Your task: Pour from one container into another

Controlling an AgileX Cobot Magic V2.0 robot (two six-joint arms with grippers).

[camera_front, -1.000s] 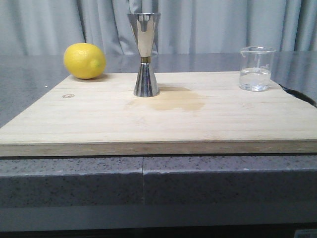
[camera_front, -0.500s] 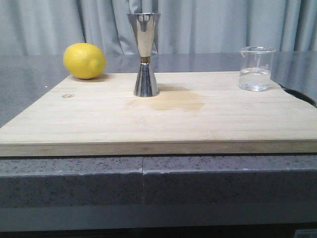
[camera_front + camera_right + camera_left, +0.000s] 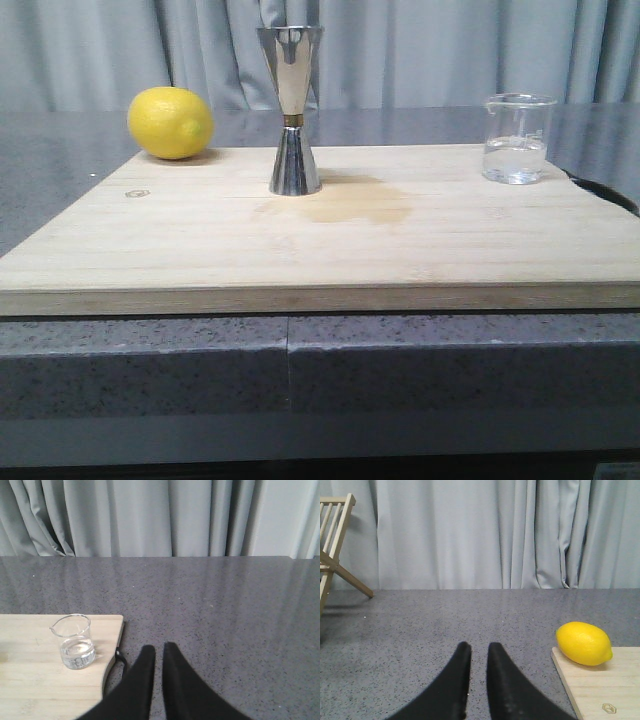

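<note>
The small clear glass beaker (image 3: 519, 138), part-filled with clear liquid, stands at the far right of the pale wooden board (image 3: 320, 250); the tall steel hourglass jigger (image 3: 292, 110) stands far centre. Left gripper (image 3: 478, 652) and right gripper (image 3: 159, 652): jaws nearly closed, empty; arms cut off.

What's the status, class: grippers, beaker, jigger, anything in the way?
Left gripper and right gripper nearly shut, empty. Beaker upright, part full, untouched; jigger upright mid-board. Lemon far left, off the pouring path.
</note>
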